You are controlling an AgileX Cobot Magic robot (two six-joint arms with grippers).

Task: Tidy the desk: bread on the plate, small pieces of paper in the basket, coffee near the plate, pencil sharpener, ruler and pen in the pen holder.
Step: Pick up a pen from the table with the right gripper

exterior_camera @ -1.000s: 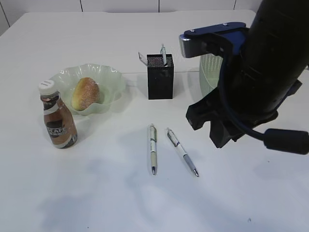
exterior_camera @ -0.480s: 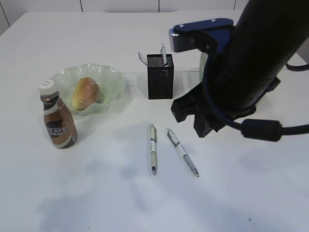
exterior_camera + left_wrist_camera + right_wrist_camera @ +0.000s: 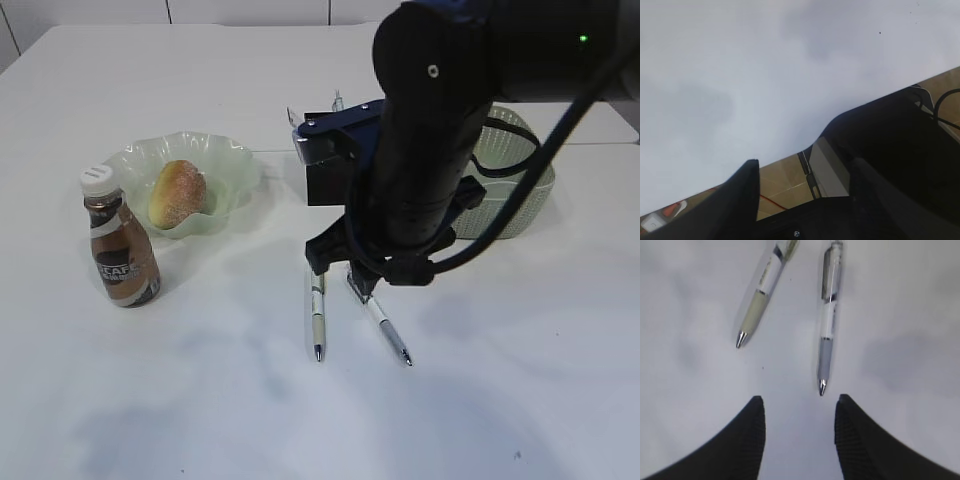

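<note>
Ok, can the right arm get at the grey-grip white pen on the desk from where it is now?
Probably yes. The right gripper hangs just above the grey-grip white pen, jaws apart and empty, with only bare white desk between them. The green-grip pen lies apart to one side, so it should not interfere.

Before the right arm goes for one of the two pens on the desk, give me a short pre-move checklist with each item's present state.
1. Right gripper jaws apart and empty: ok.
2. Grey-grip white pen lined up between the jaws: ok, its tip points into the gap.
3. Olive-grip pen apart from the target: ok, not touching.
4. Black mesh pen holder free to receive: cannot tell, the arm hides most of it.
5. Golden-brown bun on the pale green glass plate: ok.
6. Left gripper out of the way: ok.
</note>
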